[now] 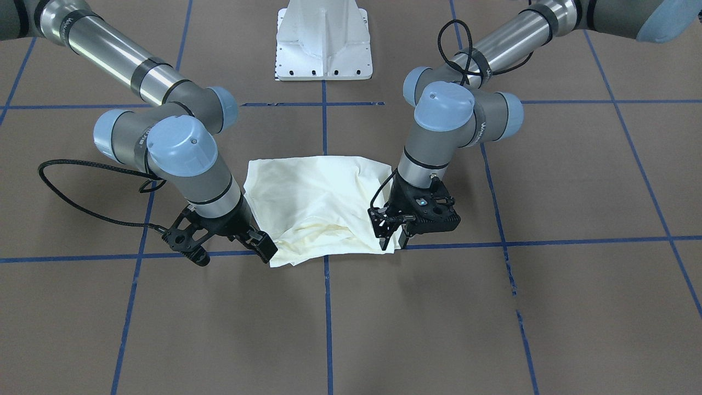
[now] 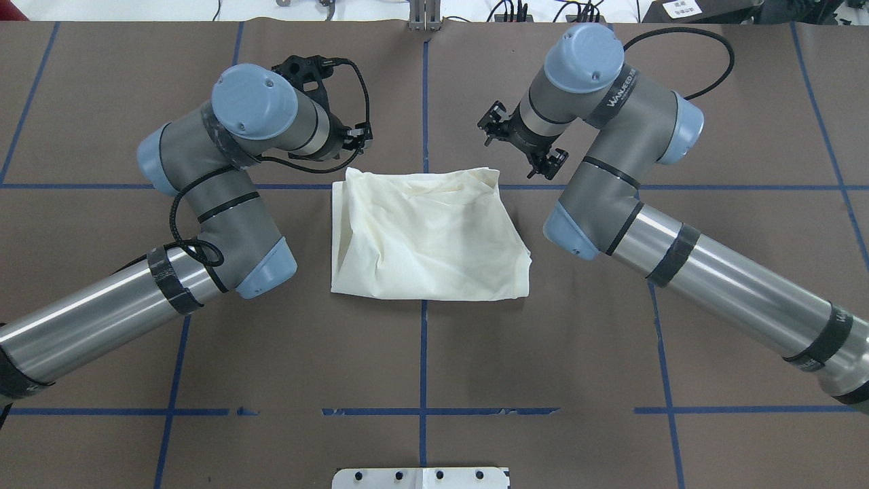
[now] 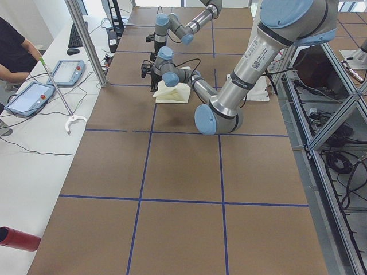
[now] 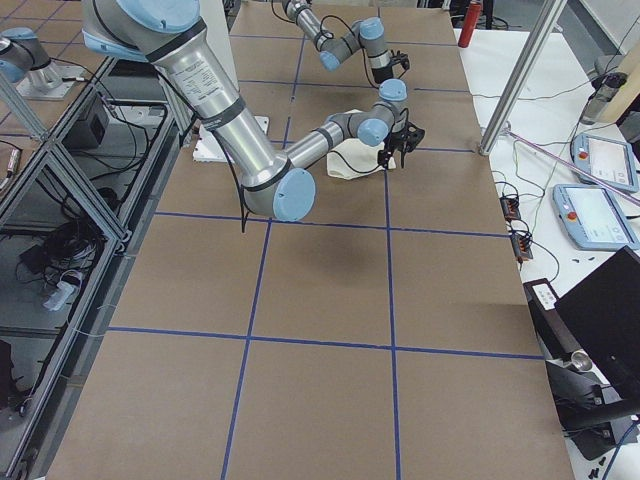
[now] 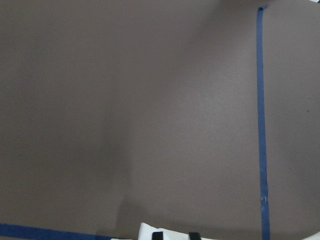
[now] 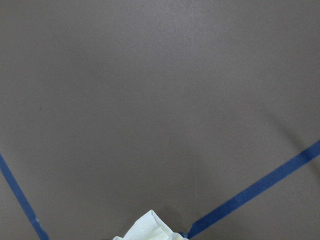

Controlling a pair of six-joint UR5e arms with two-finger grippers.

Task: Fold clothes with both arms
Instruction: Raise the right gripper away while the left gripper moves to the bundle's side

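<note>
A robotics lab: tape-gridded table, aluminium post, and teach pendants benched well aside of the fingers.

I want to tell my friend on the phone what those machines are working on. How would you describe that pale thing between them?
Find the brown table marked with blue tape lines, and look between the grey left arm and right arm. There lies a cream-white shirt, folded to a rough rectangle with its plain side up. It is the only soft, crumpled thing on that table.
</note>
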